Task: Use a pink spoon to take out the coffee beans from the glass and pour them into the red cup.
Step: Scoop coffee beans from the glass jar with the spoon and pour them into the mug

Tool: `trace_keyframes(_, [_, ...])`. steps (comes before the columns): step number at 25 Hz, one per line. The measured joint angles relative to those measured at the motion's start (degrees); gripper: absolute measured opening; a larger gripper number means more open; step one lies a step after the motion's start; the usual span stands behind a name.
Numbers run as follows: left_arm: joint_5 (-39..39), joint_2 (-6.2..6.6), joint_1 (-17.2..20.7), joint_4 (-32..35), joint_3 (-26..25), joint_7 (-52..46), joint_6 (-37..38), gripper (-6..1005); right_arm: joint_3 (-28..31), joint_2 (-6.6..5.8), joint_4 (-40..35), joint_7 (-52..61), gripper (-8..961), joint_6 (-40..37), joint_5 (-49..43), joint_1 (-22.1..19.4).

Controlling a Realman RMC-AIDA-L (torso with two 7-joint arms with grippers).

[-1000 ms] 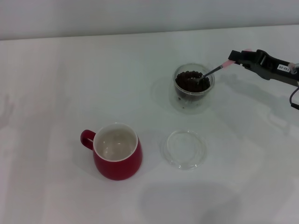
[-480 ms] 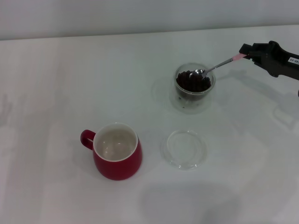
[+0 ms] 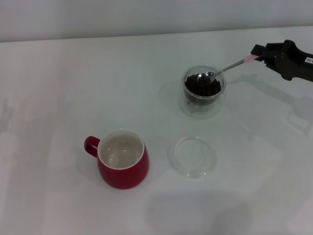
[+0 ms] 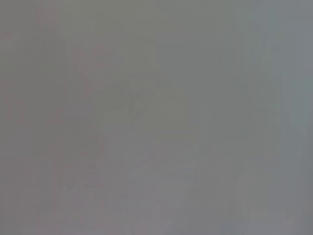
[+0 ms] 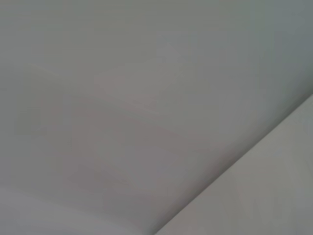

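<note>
The black right gripper [image 3: 260, 53] is cut off by the head view's right edge, and its fingers cover most of the pale pink handle of the metal-bowled pink spoon [image 3: 230, 66]. The left wrist view shows only featureless grey blur.

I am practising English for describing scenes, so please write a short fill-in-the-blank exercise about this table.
1. The right tool holds the pink spoon by its ____ end.
2. The spoon's bowl is over the ____ holding the coffee beans.
3. The inside of the red cup is ____ in colour.
4. The flat clear dish lies between the red cup and the robot's ____ side.

Missing words: pink; glass; white; right
</note>
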Motion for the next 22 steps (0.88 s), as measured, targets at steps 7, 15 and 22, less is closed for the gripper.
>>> trace_keyframes(7, [0.0,0.00,0.0,0.0,0.0,0.0,0.0,893,0.0,-0.51,0.0,1.1,145,-4.3,0.1,0.9])
trace_keyframes(15, [0.0,-0.16,0.2,0.1,0.0,0.0,0.0,894,-2.4,-1.15,-0.7,4.5,144,-13.0,-1.7,2.5])
trace_keyframes(22, [0.3,-0.25,0.3,0.5,0.0,0.0,0.0,894,-8.7,-0.36,-0.5,7.1,144,-15.3,-3.2,5.0])
